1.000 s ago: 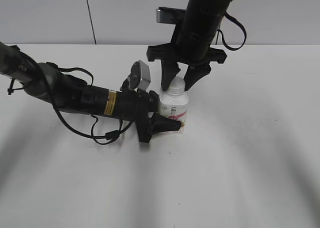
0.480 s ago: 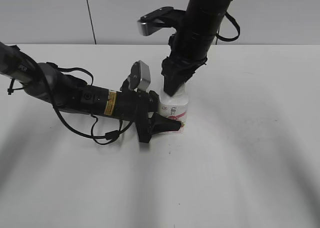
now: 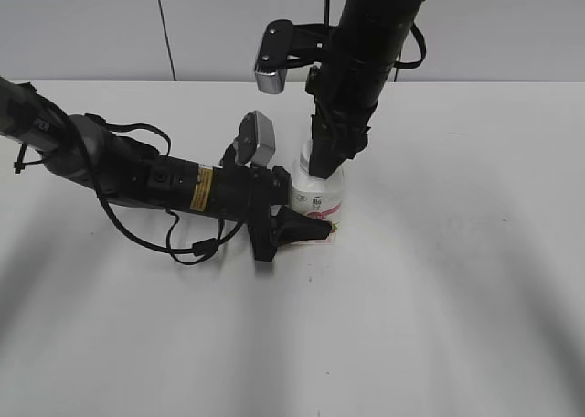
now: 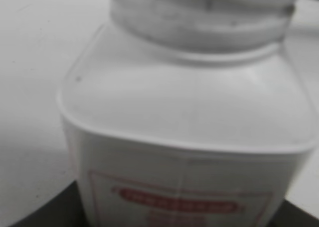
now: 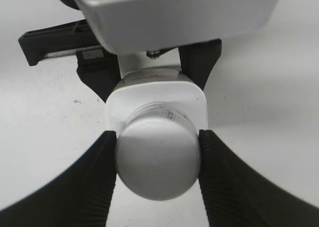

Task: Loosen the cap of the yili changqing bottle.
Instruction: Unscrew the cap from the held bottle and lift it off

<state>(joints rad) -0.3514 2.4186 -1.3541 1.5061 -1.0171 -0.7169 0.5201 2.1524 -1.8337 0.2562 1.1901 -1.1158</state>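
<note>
A: We have the right pincer (image 5: 157,160) closed on the cap (image 5: 157,162), ribbed pads touching it on both sides. It comes down from above, wrist roughly vertical over the neck.

B: And the left pincer (image 3: 291,223)?

A: We have it clamped on the yili changqing bottle (image 3: 317,197) from the side, low on the body, arm lying nearly flat along the table (image 3: 457,280). In the left wrist view we get the bottle's shoulder and label filling most of the frame, with the black fingers against both sides at the bottom corners. We also judge the hold from the exterior and right wrist views, where black fingers flank the body.

B: Bottle position?

A: Upright on the table, near the middle, label facing the camera, cap directly under the right wrist.

B: Progress?

A: Both grasps are made, so we judge the twist to be the step in hand. We can't tell from these views whether the cap has broken free; no gap shows at the neck. Left: turn it enough to loosen, then let go.
</note>
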